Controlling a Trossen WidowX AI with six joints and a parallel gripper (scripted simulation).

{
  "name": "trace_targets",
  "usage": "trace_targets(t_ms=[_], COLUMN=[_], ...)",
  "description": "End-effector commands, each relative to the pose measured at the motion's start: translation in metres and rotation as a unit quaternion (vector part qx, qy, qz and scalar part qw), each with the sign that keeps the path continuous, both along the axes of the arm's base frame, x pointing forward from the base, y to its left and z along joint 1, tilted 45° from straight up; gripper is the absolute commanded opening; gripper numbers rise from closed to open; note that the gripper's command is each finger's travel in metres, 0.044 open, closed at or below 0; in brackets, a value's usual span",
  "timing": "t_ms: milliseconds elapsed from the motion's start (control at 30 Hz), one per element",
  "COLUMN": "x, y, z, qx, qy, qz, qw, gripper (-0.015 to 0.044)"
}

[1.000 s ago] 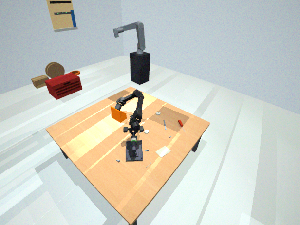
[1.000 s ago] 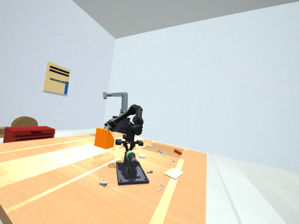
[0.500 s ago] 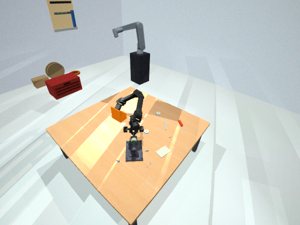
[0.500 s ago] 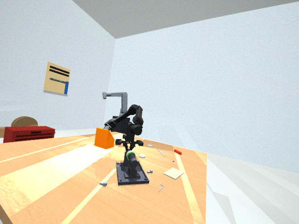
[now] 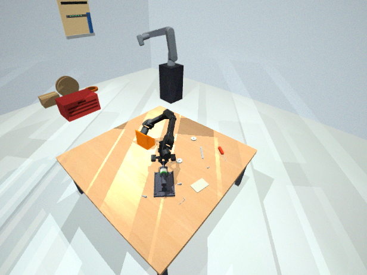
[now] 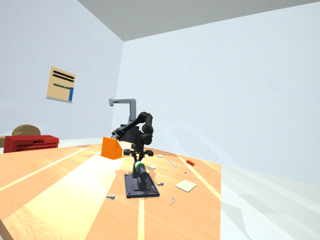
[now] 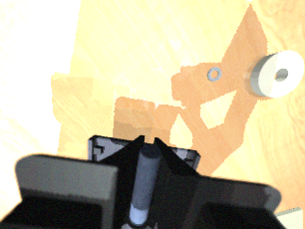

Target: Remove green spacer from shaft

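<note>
The jaws grip the shaft between both fingers, above the middle of the worktop. In the top view, the green spacer lies beyond the fingertips on the side of the worktop's near corner, apart from the jaws. It sits raised above the dark base plate, around the assembly's axis, beside a white ring on the jaw side. A loose white disc lies near the jaws, toward the right corner. The red-handled screwdriver rests nearer that corner.
</note>
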State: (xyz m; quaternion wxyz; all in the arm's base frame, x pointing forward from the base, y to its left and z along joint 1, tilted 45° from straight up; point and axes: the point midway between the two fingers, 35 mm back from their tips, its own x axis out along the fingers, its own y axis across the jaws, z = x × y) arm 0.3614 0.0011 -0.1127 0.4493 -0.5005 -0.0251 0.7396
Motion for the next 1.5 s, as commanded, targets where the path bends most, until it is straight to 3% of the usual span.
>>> trace_targets(t_ms=[0,1467], x=[-0.0008,-0.0045], y=[0.0009,0.0029], z=[0.0008,0.0031], qx=[0.002,0.002], qy=[0.001,0.001], qz=[-0.001,-0.001], qw=[1.000,1.000], gripper=[0.0000,0.0000])
